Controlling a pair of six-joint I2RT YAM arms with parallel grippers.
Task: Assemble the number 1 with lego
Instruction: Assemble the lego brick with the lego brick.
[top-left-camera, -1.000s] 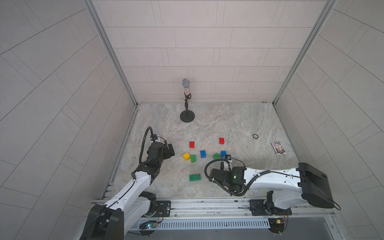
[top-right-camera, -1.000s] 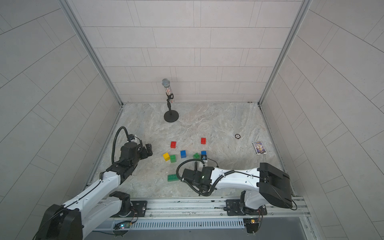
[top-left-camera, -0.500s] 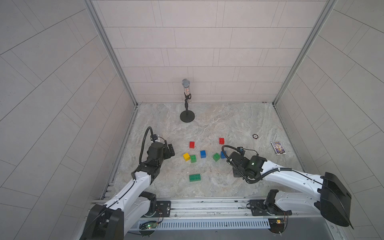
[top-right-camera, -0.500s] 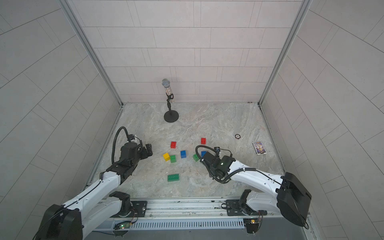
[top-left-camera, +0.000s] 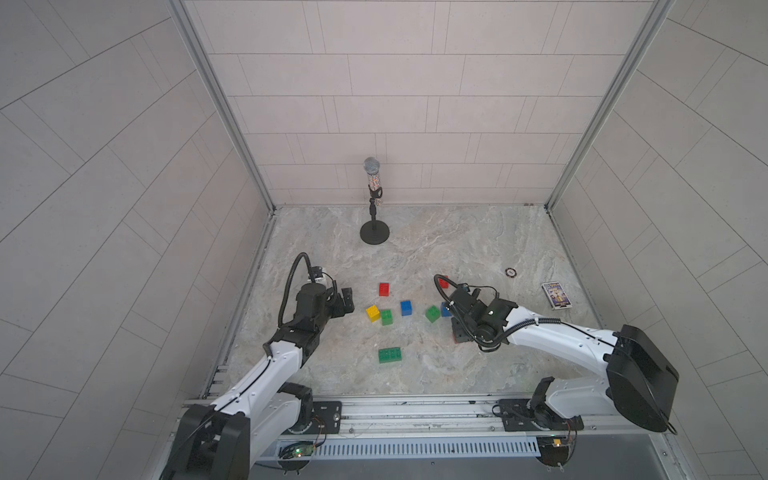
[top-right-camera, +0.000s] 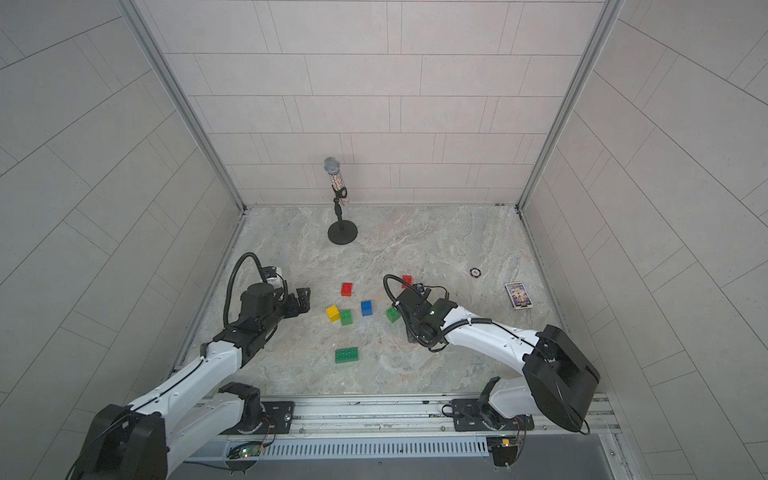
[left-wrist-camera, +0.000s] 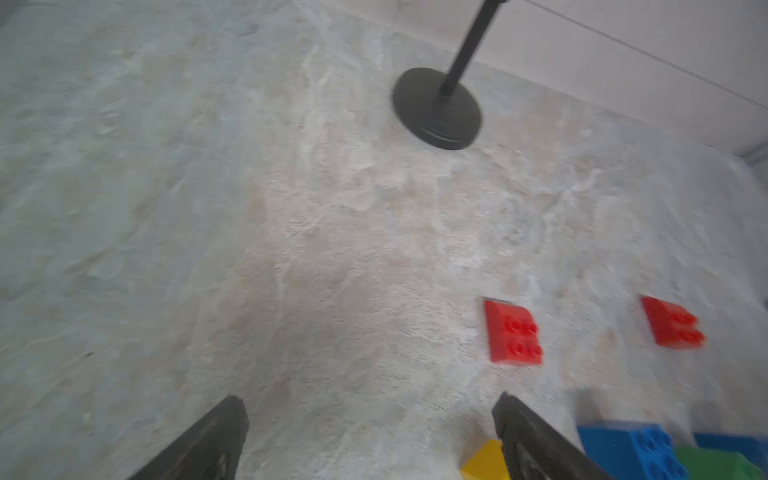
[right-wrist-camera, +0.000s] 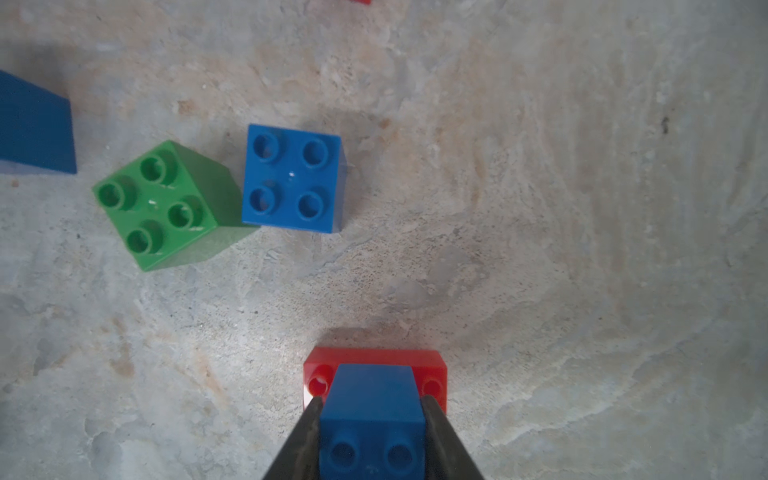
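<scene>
My right gripper has a finger on each side of a blue brick, which sits on a red brick on the floor. A loose green brick and a loose blue brick lie just beyond. In both top views this gripper hides that stack. My left gripper hangs open and empty beside a yellow brick. Two red bricks, a blue one, a green one and a long green brick lie scattered between the arms.
A microphone stand rises at the back of the marbled floor. A small ring and a card box lie at the right. Tiled walls close three sides, and a metal rail runs along the front.
My right arm has swung from beside the long green brick to the right, toward the green and blue pair. The left arm has moved slightly to the right.
</scene>
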